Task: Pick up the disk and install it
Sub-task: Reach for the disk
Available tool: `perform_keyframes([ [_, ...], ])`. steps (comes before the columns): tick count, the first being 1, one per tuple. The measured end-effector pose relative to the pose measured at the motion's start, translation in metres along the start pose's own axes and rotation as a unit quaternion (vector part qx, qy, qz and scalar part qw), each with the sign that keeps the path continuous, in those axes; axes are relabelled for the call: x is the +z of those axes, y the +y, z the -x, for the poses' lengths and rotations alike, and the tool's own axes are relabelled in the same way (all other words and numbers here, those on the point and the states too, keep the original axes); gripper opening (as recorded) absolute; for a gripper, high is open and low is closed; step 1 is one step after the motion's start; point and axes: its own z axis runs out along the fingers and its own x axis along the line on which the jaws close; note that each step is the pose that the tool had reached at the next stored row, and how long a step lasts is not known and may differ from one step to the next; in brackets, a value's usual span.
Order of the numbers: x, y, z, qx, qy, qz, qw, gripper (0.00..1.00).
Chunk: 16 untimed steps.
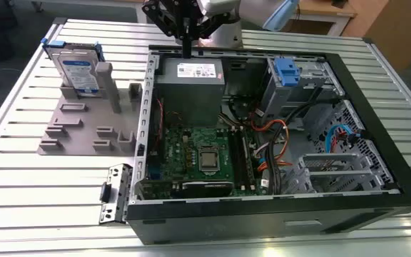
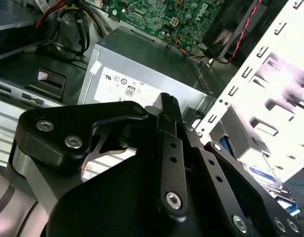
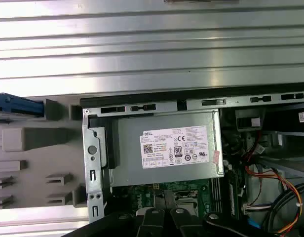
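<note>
The disk (image 1: 77, 70), silver with a white-and-blue label and blue rails, stands upright in a grey holder (image 1: 84, 128) on the exterior view's left, outside the computer case. Its blue rail (image 3: 19, 104) shows in the first wrist view, and its labelled face (image 2: 263, 172) in the second wrist view. My gripper (image 1: 188, 52) hangs over the case's back wall, above the grey power supply (image 1: 191, 85), well to the right of the disk. The black fingers (image 2: 168, 106) are shut with nothing between them.
The open computer case (image 1: 384, 134) lies on a slatted metal table (image 1: 34, 187). Inside are a green motherboard (image 1: 198, 155), loose cables (image 1: 273, 144) and a metal drive cage with a blue bracket (image 1: 286, 72) at the back right. The power supply (image 3: 167, 148) sits below the gripper (image 3: 164, 219).
</note>
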Motion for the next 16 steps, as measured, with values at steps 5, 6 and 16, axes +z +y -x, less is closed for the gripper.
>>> perform_keyframes([
  [5,0.0,0.0,-0.0006,0.0,0.0,0.0,1.0,0.1],
  [6,0.0,-0.0001,-0.0011,0.0,0.0,0.0,1.0,0.1],
  [16,-0.0003,-0.0008,-0.0099,0.0,0.0,0.0,1.0,0.1],
])
